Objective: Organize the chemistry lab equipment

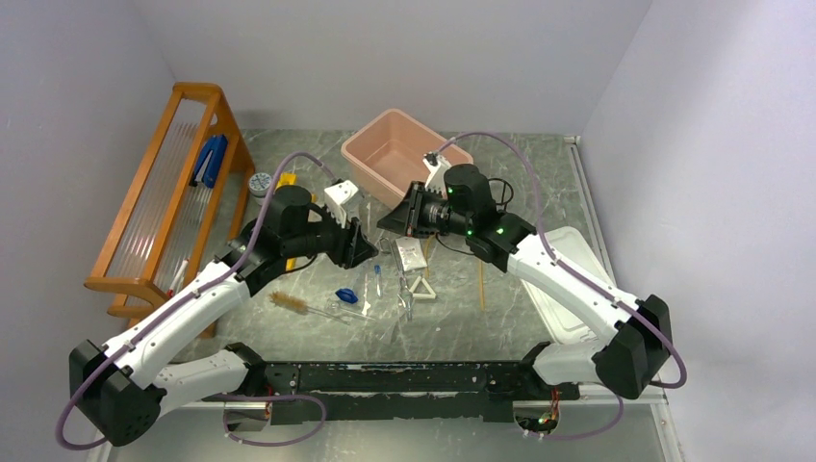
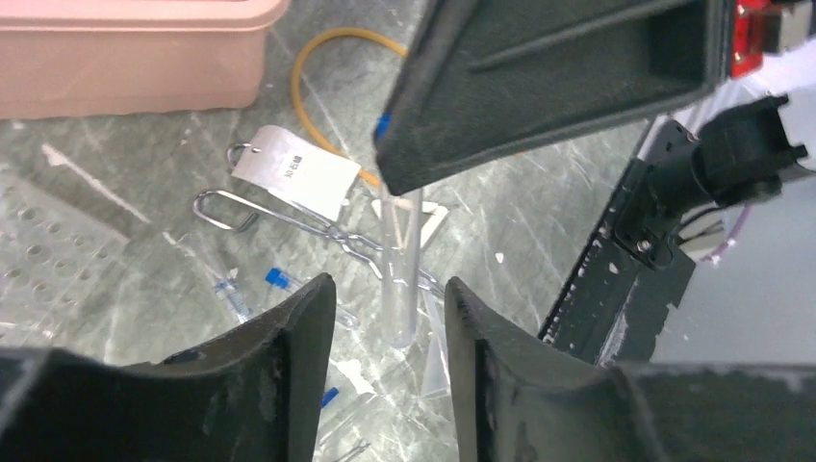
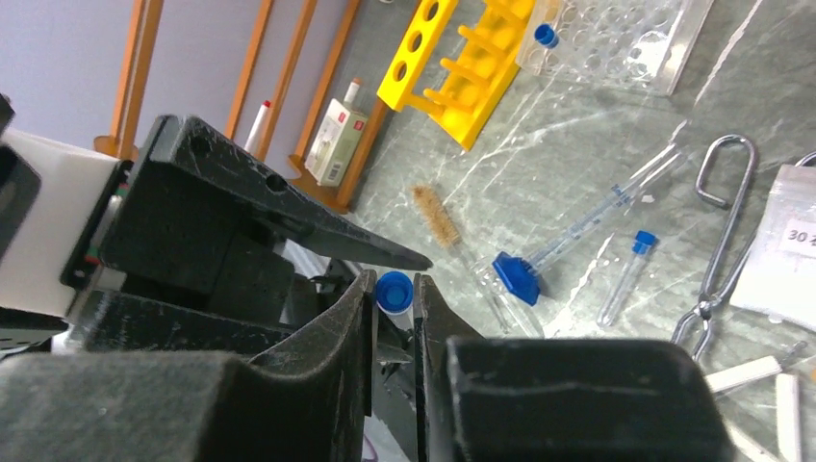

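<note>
A clear blue-capped tube (image 3: 394,289) is held above the table, and my right gripper (image 3: 395,291) is shut on it just below the cap. In the left wrist view the tube (image 2: 399,279) hangs from the right gripper (image 2: 385,168). Its rounded end sits between the tips of my left gripper (image 2: 390,294), which is open and not touching it. The two grippers (image 1: 361,243) (image 1: 395,219) meet over the table's middle. Below lie metal tongs (image 2: 318,226), a white triangle (image 1: 420,289), tan tubing (image 2: 308,58), a brown brush (image 3: 438,219) and loose tubes (image 3: 630,269).
A pink tub (image 1: 399,154) stands behind the grippers and a white lid (image 1: 568,289) lies at the right. A wooden rack (image 1: 164,192) lines the left side. A yellow tube rack (image 3: 462,67) and a clear perforated tray (image 3: 625,38) lie near it. A labelled bag (image 2: 293,171) lies on the tongs.
</note>
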You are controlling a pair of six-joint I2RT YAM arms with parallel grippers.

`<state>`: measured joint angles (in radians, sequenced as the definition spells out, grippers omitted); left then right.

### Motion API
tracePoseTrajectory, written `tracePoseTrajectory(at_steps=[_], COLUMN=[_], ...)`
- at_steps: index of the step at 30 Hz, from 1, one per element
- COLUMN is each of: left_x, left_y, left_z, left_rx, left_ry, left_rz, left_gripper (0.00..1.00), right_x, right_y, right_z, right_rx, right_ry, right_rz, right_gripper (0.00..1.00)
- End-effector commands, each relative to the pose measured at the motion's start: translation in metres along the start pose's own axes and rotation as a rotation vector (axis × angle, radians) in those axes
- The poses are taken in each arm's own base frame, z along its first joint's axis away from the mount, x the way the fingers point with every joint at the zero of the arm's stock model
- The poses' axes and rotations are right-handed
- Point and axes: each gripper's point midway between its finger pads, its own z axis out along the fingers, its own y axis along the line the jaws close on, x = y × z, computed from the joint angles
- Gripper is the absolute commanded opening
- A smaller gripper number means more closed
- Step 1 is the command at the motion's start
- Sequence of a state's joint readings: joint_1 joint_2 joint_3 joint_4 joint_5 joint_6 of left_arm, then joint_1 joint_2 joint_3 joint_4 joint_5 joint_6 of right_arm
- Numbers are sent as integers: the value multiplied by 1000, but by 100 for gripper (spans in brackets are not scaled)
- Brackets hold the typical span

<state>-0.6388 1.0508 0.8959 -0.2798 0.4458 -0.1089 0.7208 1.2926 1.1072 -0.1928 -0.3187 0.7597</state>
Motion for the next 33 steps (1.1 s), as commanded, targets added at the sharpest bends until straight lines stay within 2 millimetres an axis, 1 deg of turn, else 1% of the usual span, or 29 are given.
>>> tracePoseTrajectory(at_steps=[1,2,4,6,8,10,11,13,14,16,18,21,23,26,28,31,33], left_x=[-30,-35,-46,-58,-70,-84,-90,-103,-106,-110,-112,-111,-108,-103,-103,-105,-105], left_y=[27,36,54,67,75,76,74,68,67,63,60,57,58,63,66,67,68], left_z=[-14,-22,-41,-67,-95,-122,-132,-149,-154,-161,-165,-162,-159,-156,-156,-155,-154], left_rx=[-213,-287,-433,-571,-686,-761,-778,-789,-793,-794,-788,-764,-761,-788,-808,-815,-819], left_ry=[-80,-96,-133,-179,-226,-274,-293,-333,-344,-354,-359,-350,-344,-322,-307,-292,-287], left_rz=[-46,-65,-98,-124,-147,-161,-161,-159,-161,-173,-188,-194,-195,-203,-208,-201,-201], left_gripper=[61,64,68,69,69,70,70,71,71,71,71,72,73,74,74,74,75], right_x=[-22,-27,-38,-49,-57,-59,-62,-59,-57,-56,-53,-47,-40,-22,-14,-5,-2], right_y=[-4,-7,-9,-5,-4,-4,0,1,1,0,-8,-16,-21,-33,-39,-45,-51], right_z=[3,5,10,17,29,41,48,62,68,81,96,119,136,162,173,184,190], right_rx=[31,45,67,67,85,100,96,86,74,45,40,19,2,-39,-62,-91,-89], right_ry=[-71,-89,-134,-182,-214,-233,-254,-261,-261,-273,-264,-252,-215,-144,-125,-105,-105], right_rz=[-105,-125,-205,-283,-364,-452,-504,-586,-615,-669,-711,-784,-819,-866,-880,-911,-929], right_gripper=[13,13,13,13,13,13,13,13,13,13,13,13,13,13,13,13,13])
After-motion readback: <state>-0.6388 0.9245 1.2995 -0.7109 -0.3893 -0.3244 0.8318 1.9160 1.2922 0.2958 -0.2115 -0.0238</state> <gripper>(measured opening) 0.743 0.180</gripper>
